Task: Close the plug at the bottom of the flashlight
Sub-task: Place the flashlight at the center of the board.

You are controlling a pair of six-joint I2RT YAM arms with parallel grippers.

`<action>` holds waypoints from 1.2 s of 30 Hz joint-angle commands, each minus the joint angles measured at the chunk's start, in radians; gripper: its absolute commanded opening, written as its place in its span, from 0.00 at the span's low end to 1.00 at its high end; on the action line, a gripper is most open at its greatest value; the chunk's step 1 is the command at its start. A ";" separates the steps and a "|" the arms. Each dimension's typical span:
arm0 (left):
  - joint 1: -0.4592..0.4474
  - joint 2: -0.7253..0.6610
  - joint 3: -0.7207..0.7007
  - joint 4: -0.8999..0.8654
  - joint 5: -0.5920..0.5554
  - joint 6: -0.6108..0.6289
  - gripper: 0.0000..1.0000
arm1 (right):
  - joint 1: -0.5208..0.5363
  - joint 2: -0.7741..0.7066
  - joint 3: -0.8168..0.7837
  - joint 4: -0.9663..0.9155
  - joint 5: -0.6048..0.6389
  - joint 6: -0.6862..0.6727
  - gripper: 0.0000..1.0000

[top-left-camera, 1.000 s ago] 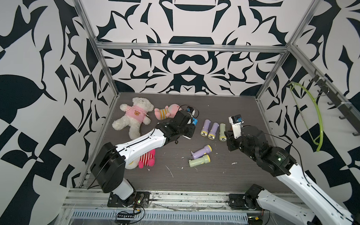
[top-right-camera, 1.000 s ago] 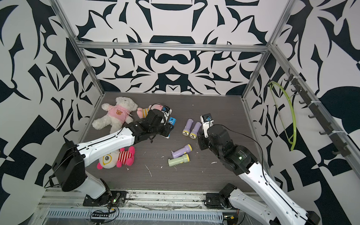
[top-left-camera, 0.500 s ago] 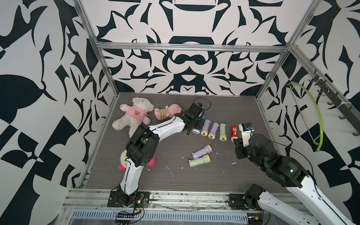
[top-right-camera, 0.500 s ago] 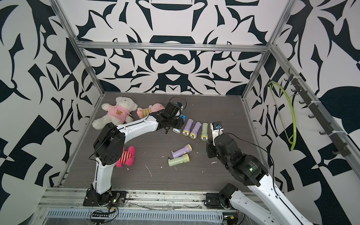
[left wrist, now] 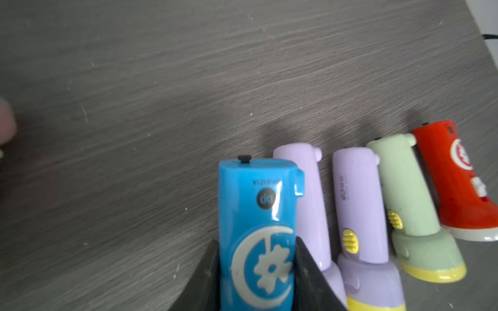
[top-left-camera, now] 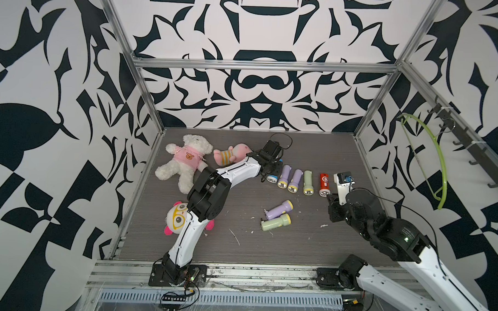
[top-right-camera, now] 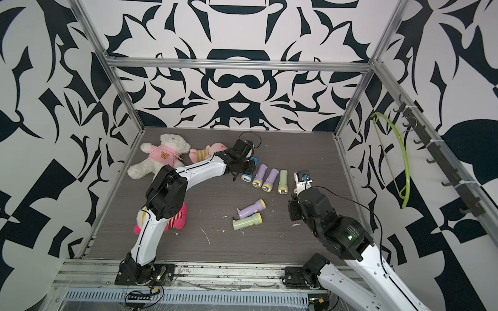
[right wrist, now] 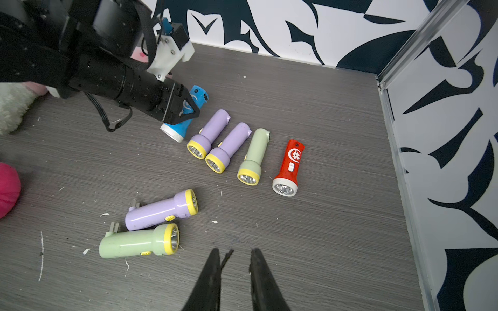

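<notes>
Black-and-white patterned walls box in a dark grey wood-grain surface (top-left-camera: 296, 249), littered with white flecks. Left claw (left wrist: 256, 255) is clamped on the blue flashlight (left wrist: 258, 215), one finger on each side of its moon-and-flower logo. In both top views the blue flashlight (top-left-camera: 272, 177) (top-right-camera: 246, 176) sits just below frame centre, at the left end of a row, lens end toward the frame bottom. Cannot tell if it rests on the surface or is slightly lifted, and its plug can't be made out. Row beside it, going right: lilac flashlight (top-left-camera: 284, 177) just beside the blue one, second lilac flashlight (top-left-camera: 294, 179), green flashlight (top-left-camera: 307, 182), red flashlight (top-left-camera: 323, 184). Below the row, well apart from it, lie a loose lilac flashlight (right wrist: 161, 211) and a loose green flashlight (right wrist: 137, 243) side by side, each with plug prongs (right wrist: 134, 206) sticking out of the butt end. Right claw (right wrist: 235, 253) is slightly apart, holding nothing, above bare surface right of the loose pair. White teddy bear in a pink hoodie (top-left-camera: 185, 159) and a pink striped plush (top-left-camera: 230, 155) sit upper left of the surface; a round-faced plush with glasses (top-left-camera: 177, 216) is lower left, partly behind the left arm. Green hanger (top-left-camera: 438, 168) hangs on the right wall.
</notes>
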 commanded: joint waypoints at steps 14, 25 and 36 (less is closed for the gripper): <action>0.026 0.078 0.070 -0.022 0.006 -0.035 0.32 | 0.002 0.028 -0.013 0.032 0.043 0.013 0.23; 0.040 0.099 0.071 -0.010 0.037 -0.071 0.50 | 0.003 0.026 -0.029 0.031 0.055 0.013 0.27; 0.047 0.075 0.055 -0.004 0.050 -0.072 0.50 | 0.003 0.028 -0.029 0.033 0.059 0.014 0.30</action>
